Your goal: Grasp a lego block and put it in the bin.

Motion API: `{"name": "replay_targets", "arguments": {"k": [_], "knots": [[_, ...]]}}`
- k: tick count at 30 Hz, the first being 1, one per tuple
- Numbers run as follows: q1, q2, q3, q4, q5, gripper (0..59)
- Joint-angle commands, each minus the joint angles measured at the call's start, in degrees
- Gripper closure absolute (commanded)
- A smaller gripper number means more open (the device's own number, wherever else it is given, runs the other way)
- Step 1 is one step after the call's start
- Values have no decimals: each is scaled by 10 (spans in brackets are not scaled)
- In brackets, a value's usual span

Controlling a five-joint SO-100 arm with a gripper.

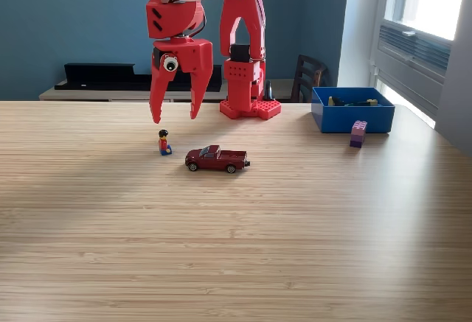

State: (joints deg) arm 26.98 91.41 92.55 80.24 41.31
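A small purple lego block (358, 134) stands on the wooden table just in front of the blue bin (352, 110), at the exterior view's right. The bin holds a few small pieces. My red gripper (174, 118) hangs open above the table at the left of centre, fingers pointing down with nothing between them. A small lego figure (164, 143) with a red top and black hair stands just below the gripper, a little toward the camera. The gripper is far to the left of the purple block.
A dark red toy pickup truck (217, 159) is parked right of the figure. The arm's red base (250, 108) is fixed at the table's far edge. A dark chair (308, 77) and a low sideboard (103, 86) stand behind the table.
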Motion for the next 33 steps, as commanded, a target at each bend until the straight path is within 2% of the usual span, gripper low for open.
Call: {"name": "replay_targets", "arguments": {"k": [1, 8, 15, 26, 33], "knots": [[17, 43, 8, -4, -11, 321], [46, 43, 59, -40, -33, 328], [75, 43, 70, -62, -69, 329], [81, 43, 153, -151, -98, 344], [85, 43, 157, -179, -109, 356]]}}
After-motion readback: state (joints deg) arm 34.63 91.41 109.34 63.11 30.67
